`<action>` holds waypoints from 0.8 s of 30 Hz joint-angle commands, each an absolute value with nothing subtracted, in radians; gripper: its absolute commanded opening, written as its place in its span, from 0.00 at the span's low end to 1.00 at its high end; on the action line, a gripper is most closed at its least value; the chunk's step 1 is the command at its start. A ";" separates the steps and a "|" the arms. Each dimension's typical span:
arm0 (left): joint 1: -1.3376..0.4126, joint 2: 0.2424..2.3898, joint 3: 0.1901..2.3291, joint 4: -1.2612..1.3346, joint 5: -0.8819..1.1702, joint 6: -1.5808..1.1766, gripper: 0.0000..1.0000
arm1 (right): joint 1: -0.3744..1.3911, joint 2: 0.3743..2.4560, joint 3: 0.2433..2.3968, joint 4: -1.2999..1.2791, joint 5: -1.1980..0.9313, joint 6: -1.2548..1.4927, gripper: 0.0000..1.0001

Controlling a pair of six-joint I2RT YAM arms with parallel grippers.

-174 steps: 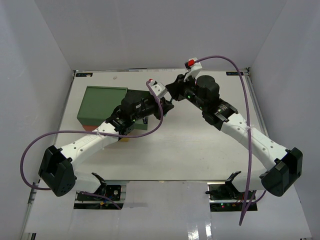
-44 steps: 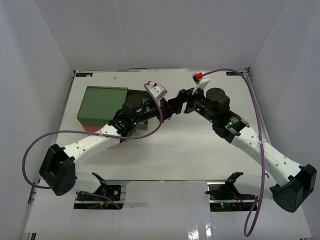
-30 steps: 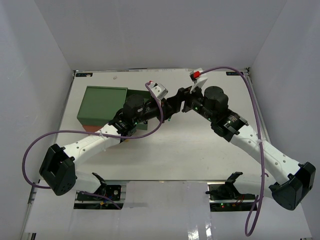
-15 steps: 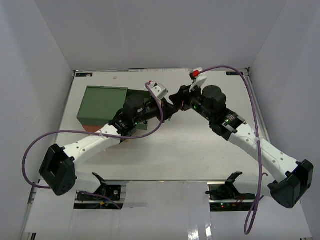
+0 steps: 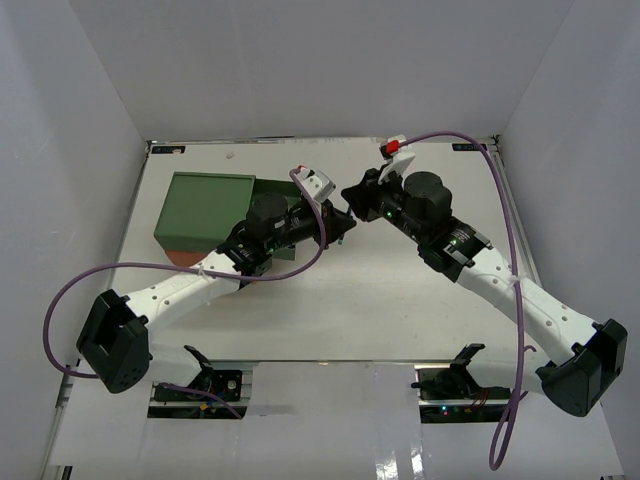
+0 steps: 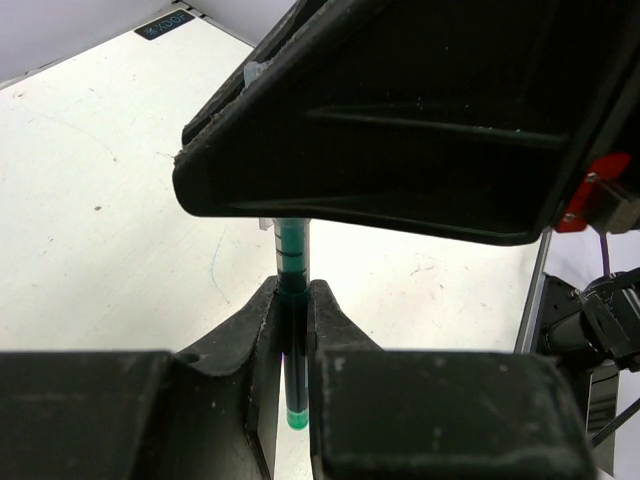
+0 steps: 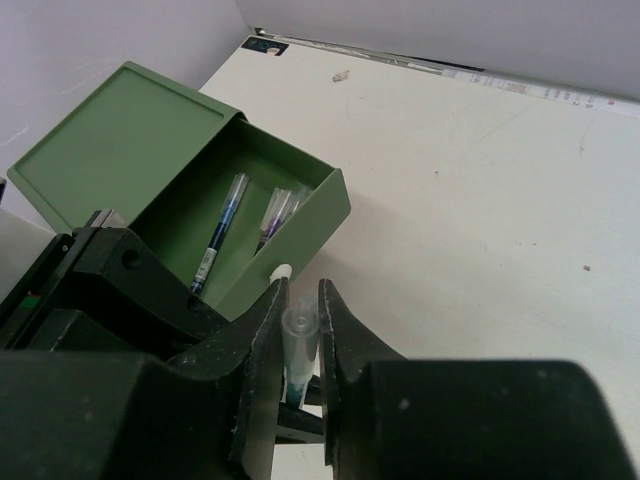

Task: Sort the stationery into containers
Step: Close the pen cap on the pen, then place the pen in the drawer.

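A thin green pen point(image 6: 292, 262) with a clear cap point(image 7: 299, 332) is held between both grippers above the table's middle. My left gripper point(image 6: 292, 296) is shut on the pen's dark green barrel. My right gripper point(image 7: 300, 298) is shut on the clear cap end from the opposite side. In the top view the two grippers meet, left gripper point(image 5: 336, 222) and right gripper point(image 5: 352, 196), and the pen is partly hidden between them. The green drawer stack point(image 5: 205, 203) stands at the left. Its top drawer point(image 7: 300, 235) is pulled open and holds a blue pen point(image 7: 216, 236) and a purple pen point(image 7: 272, 214).
The red-orange tier point(image 5: 180, 257) shows under the green one; the left arm hides the rest of the stack. The right gripper's black body point(image 6: 400, 120) fills the upper part of the left wrist view. White walls enclose the table on three sides.
My right gripper has moved slightly right and a little nearer, still holding the pen's cap end next to the left gripper. The left arm has barely moved.
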State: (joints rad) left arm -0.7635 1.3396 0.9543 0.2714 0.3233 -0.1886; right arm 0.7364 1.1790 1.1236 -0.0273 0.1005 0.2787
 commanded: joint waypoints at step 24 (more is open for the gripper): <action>-0.785 1.301 0.916 0.310 0.285 -0.184 0.55 | 0.732 1.134 1.149 0.034 0.138 0.278 0.08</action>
State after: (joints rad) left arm -0.7811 1.3361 0.9226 0.2996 0.2962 -0.1844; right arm 0.7341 1.1584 1.1294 -0.0265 0.1188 0.2867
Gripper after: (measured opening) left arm 0.549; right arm 0.208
